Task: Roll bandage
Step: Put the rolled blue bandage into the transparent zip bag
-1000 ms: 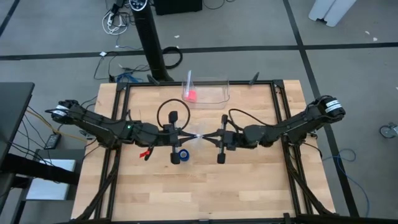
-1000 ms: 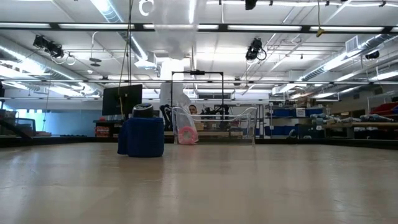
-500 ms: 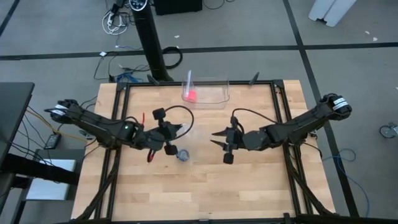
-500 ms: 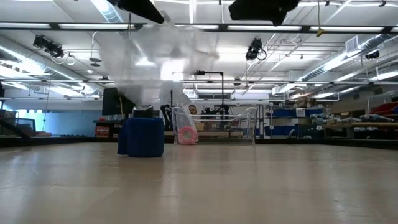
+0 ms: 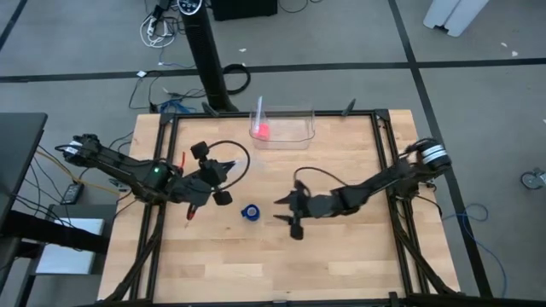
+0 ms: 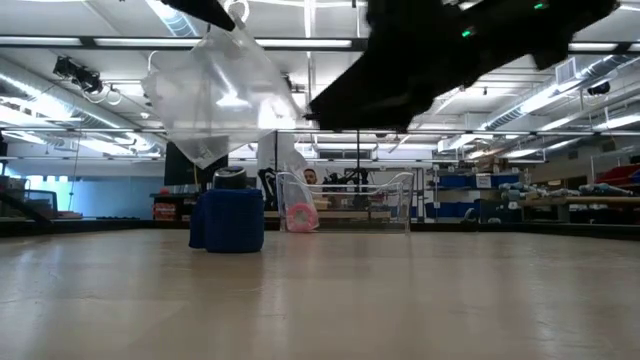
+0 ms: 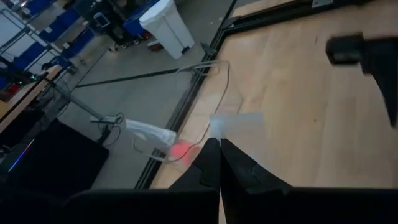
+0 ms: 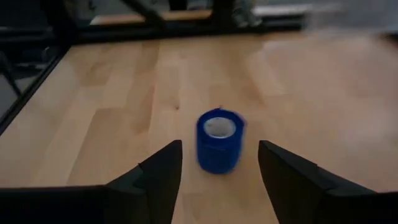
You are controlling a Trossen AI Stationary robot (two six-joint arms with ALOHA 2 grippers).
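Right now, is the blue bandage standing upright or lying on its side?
Upright. The bandage stands on one flat end on the table, its hollow core facing up.

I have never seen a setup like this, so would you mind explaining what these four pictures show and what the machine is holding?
These are two dark robot arms at a wooden table, each ending in a two-finger pincer. One picture looks straight down from above, one looks level across the tabletop, and the other two come from cameras on each arm's wrist.

On the table stands the bandage, a small blue roll, set on end. At the far edge sits a clear tray with a small pink object inside.

The left pincer is shut on a clear plastic bag, holding it above the table. The right pincer is open and empty, its fingers pointed at the roll without touching it.
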